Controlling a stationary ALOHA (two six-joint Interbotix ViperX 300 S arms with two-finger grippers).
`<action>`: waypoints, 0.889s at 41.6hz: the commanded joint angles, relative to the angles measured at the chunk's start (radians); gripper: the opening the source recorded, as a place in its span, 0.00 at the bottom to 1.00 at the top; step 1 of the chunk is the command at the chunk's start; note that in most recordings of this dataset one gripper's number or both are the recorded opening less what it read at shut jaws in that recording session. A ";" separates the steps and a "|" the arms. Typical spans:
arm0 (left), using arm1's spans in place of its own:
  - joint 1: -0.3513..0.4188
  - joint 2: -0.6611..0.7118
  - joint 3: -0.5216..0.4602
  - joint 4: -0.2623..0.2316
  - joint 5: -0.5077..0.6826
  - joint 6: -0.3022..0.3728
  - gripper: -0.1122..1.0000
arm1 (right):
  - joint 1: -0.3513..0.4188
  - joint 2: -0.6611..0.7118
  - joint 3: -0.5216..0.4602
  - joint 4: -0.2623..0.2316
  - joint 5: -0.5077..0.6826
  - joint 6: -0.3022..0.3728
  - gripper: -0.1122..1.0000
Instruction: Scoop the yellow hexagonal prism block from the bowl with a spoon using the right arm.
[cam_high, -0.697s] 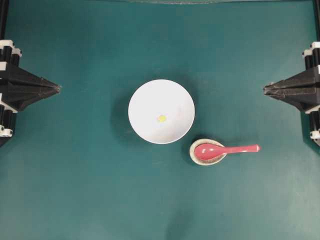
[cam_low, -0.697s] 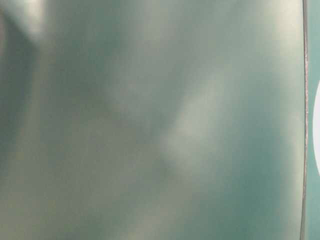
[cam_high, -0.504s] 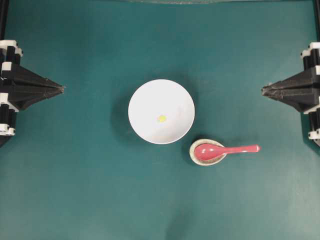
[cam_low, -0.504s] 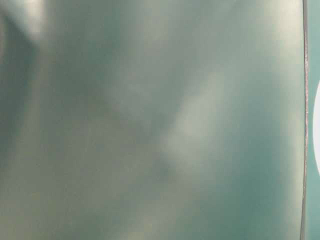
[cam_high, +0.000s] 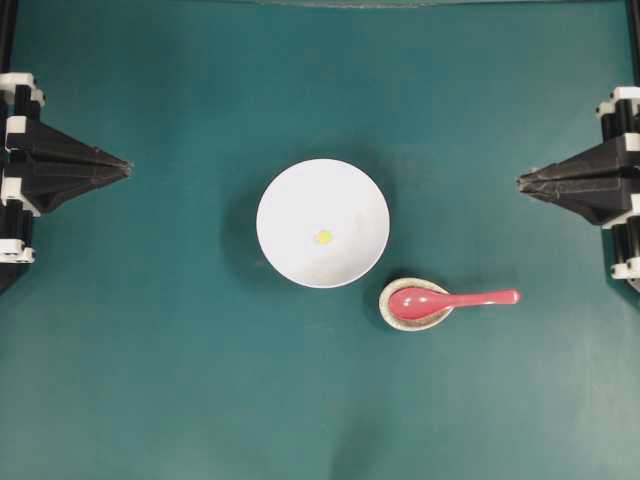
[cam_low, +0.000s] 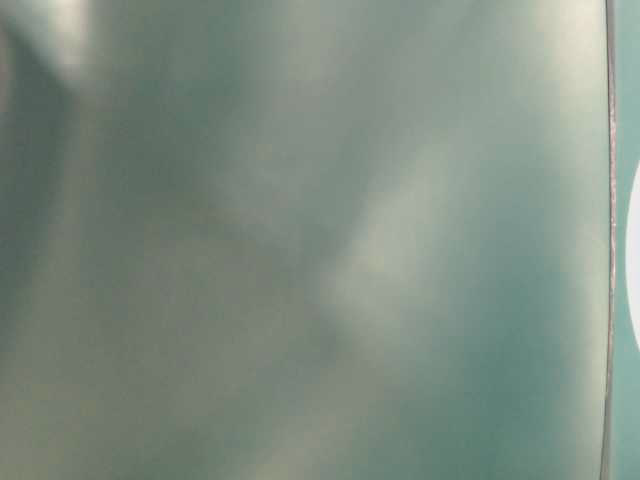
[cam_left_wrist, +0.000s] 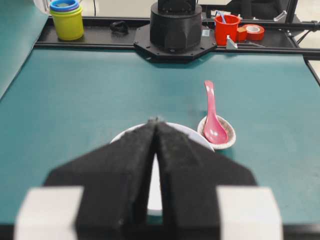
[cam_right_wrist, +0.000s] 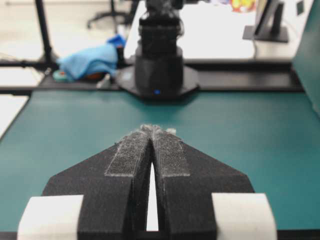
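At four o'clock from the bowl (cam_high: 322, 223), the spoon (cam_high: 452, 299) lies handle toward three; my right gripper (cam_high: 522, 182) is closed, empty.

Glossy spoon (cam_high: 452, 299), matt green table (cam_high: 180, 380)

Block (cam_high: 323, 237) in bowl (cam_high: 290, 200); spoon (cam_high: 455, 299) right

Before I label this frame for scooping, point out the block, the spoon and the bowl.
yellow hexagonal prism block (cam_high: 323, 237), overhead view, its top face.
spoon (cam_high: 412, 303), overhead view, the scoop.
bowl (cam_high: 290, 205), overhead view, bare inner wall.
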 joint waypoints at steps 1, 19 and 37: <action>0.002 0.009 -0.021 0.003 0.003 -0.002 0.10 | -0.002 0.009 -0.017 0.000 -0.006 0.002 0.12; 0.002 -0.041 -0.026 0.008 0.021 0.002 0.10 | 0.003 0.103 0.002 0.002 -0.003 0.002 0.60; 0.002 -0.006 -0.021 0.006 -0.020 0.002 0.10 | 0.063 0.383 0.051 0.034 -0.227 0.006 0.60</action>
